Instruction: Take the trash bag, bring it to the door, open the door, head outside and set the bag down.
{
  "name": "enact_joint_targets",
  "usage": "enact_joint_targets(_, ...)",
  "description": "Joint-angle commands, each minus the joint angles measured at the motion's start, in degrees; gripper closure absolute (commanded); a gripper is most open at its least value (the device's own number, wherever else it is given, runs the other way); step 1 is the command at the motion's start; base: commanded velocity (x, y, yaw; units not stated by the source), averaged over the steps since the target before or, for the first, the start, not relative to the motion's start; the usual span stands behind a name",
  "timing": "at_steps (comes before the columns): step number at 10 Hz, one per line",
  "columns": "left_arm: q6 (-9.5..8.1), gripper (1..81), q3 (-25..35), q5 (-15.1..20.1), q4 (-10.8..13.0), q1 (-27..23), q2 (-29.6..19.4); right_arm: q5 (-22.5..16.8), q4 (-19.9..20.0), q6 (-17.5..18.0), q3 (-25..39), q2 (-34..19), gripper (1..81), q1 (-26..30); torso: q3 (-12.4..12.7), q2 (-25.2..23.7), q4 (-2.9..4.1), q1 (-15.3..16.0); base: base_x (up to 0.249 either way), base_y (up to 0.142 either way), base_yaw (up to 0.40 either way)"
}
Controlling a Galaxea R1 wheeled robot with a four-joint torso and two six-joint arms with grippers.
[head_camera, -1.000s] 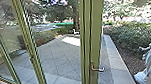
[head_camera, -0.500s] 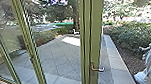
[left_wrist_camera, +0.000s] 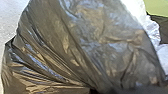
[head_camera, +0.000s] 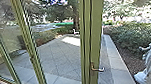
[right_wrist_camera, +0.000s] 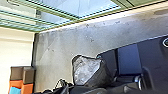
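- The trash bag (left_wrist_camera: pixel 75 45) is big, dark and shiny, right up close to the left wrist camera.
- Its folds run to one bunched spot, so my guess is that the left gripper has it.
- I cannot tell if the left gripper or the right gripper is spread, pressed together or pinching something.
- The green door frame (head_camera: pixel 97 36) is in front, with a handle (head_camera: pixel 97 69) on it. I cannot tell how far the door is open.
- The bag could rip, because it looks thin and the handle sticks out.
- A fast turn could swing the bag into the frame.
- If only a small bit of plastic is held, the bag could slip and drop on the inside floor (right_wrist_camera: pixel 60 45), not on the paved yard (head_camera: pixel 59 58).
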Motion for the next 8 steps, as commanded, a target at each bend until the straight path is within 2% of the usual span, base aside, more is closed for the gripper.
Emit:
enact_joint_targets(1,0.00,81.1,0.6,4.1,-0.1,-2.5,-0.1,-5.6,2.9,0.3,6.5,-6.4,1.0,8.6,0.0,0.0,0.00,0.0,0.000,0.000,0.000)
enact_joint_targets(4,0.00,81.1,0.1,4.1,-0.2,-2.5,0.2,-11.5,5.4,0.5,9.4,-9.2,1.0,16.4,0.0,0.0,0.00,0.0,0.000,0.000,0.000)
enact_joint_targets(8,0.00,81.1,-1.6,4.1,-0.2,-2.5,1.1,-15.1,6.5,2.4,11.7,-11.9,1.0,25.1,0.0,0.0,0.00,0.0,0.000,0.000,0.000)
